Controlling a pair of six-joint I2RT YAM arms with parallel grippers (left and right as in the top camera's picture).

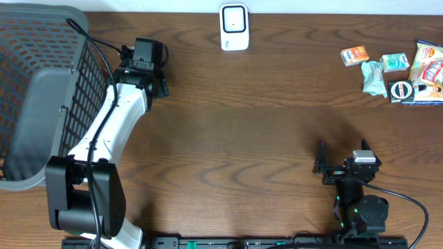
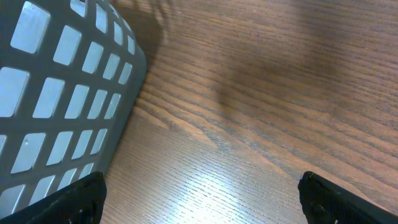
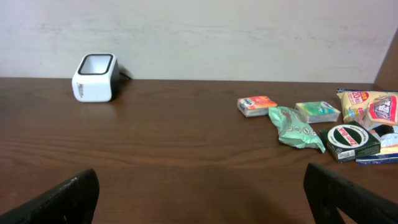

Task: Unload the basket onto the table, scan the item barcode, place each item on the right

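Note:
A white barcode scanner [image 1: 234, 28] stands at the table's far edge, also visible in the right wrist view [image 3: 95, 77]. The items lie in a cluster at the far right: an orange packet [image 1: 354, 55] [image 3: 256, 105], a green pouch [image 1: 374, 78] [image 3: 295, 129], a teal packet [image 1: 395, 62] [image 3: 318, 111], a black box with a round label [image 1: 401, 90] [image 3: 348, 140] and a snack bag [image 1: 428, 66] [image 3: 370, 106]. My left gripper [image 1: 147, 66] [image 2: 202, 199] hangs open beside the basket, holding nothing. Near the front edge my right gripper [image 1: 342, 153] [image 3: 205, 199] is open and empty, facing the scanner and items.
A large grey mesh basket [image 1: 41, 90] [image 2: 56, 93] fills the left end of the table, close against the left arm. Dark wooden tabletop [image 1: 242, 131] stretches between the two arms and the scanner.

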